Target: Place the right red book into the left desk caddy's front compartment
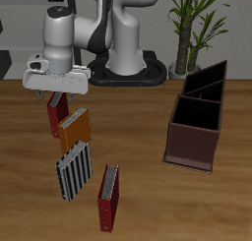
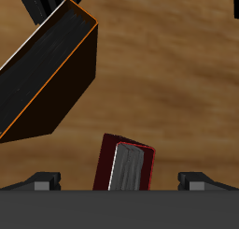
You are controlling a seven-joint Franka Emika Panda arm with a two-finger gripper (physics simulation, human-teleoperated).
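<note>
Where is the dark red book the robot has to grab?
In the exterior view, the right red book sits on the table just under the open pincer, close to the orange book, well away from the left desk caddy.

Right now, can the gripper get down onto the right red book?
Probably yes: the gripper hangs open just above the right red book, whose top edge shows between its fingers. The orange book stands close beside it and might be brushed.

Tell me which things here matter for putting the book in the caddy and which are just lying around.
Job: slim dark maroon-red hardcover book; dark reddish-brown open-topped desk caddy.
Lying about: orange hardcover book; black-and-white striped book; brighter red book with grey page edge.
</note>
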